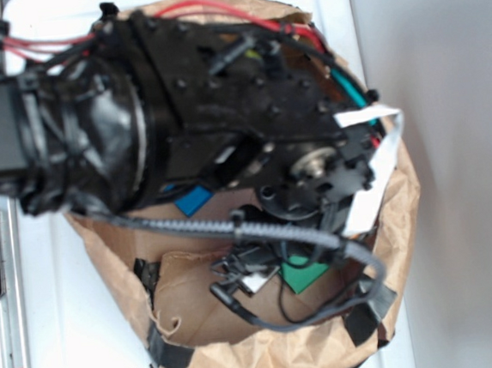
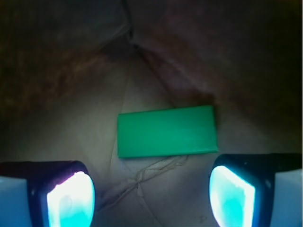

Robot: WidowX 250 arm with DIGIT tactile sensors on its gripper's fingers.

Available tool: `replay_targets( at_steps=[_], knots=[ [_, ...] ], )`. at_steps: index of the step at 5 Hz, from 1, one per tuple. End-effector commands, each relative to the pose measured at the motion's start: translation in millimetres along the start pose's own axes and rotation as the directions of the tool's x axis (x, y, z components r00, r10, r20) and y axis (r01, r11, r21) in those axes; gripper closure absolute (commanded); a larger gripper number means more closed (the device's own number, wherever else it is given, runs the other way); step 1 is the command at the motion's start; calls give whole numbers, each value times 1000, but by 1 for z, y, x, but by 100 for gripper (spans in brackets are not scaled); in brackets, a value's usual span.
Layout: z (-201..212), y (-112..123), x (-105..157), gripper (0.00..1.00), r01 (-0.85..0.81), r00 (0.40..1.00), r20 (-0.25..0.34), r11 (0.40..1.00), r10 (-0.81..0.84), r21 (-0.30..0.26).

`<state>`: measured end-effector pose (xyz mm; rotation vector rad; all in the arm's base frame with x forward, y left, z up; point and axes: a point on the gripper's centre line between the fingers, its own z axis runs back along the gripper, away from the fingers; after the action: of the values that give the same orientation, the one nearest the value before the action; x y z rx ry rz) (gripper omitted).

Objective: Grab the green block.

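Green block (image 2: 166,131) lies flat on the floor of the paper bag (image 1: 404,213), just ahead of the pincer (image 2: 151,189) and between the lines of its two fingers (image 2: 71,196), not yet touched. Its long axis runs across the wrist view, spanning nearly the whole gap, so a lengthwise grip looks tight. The pincer is wide open and holds nothing. A blue block (image 1: 193,200) sits apart, and creased paper (image 2: 142,177) lies under the pincer.

Readable text: none was found in either view.
Labels and brands: none could be made out.
Numbers and signs: none were seen on anything.
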<state>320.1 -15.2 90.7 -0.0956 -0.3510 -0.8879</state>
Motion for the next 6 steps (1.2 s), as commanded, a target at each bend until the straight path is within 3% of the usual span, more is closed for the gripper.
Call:
replay_targets(
  at_steps=[1, 2, 4, 5, 6],
  knots=[
    [16, 21, 12, 0, -299, 951, -77, 954, 299, 5],
    [27, 28, 5, 0, -563, 825, -94, 825, 557, -53],
    [22, 32, 8, 0, -705, 704, -169, 708, 690, -49],
    [21, 30, 6, 0, -750, 656, -158, 662, 738, -24],
    [21, 21, 2, 0, -754, 656, -16, 656, 755, 38]
  ],
)
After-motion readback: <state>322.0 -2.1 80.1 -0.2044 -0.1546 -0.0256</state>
